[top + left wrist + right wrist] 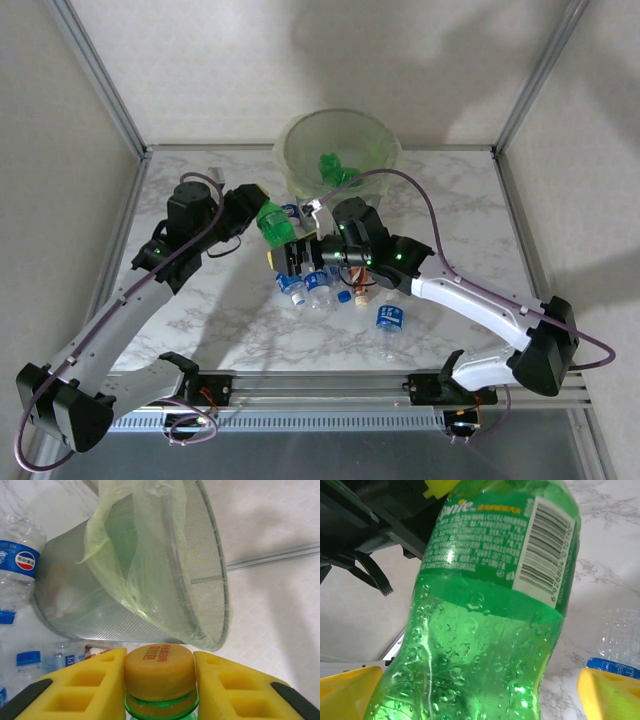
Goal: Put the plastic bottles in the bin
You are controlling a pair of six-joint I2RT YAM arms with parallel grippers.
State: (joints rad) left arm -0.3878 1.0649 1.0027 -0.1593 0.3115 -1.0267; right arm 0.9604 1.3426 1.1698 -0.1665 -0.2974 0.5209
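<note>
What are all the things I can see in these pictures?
bin: one, grey mesh with a pale green liner, far middle of the table
green bottles in bin: two, green, inside the bin
held green bottle: one, green with a yellow cap, near the bin's front
clear bottles: several, blue caps and labels, clustered mid-table; exact count unclear
lone clear bottle: one, blue label, right of the cluster
table: one, white marble
left gripper: yellow fingers, shut on the held green bottle at its cap
right gripper: yellow fingers, open, flanking the held green bottle
</note>
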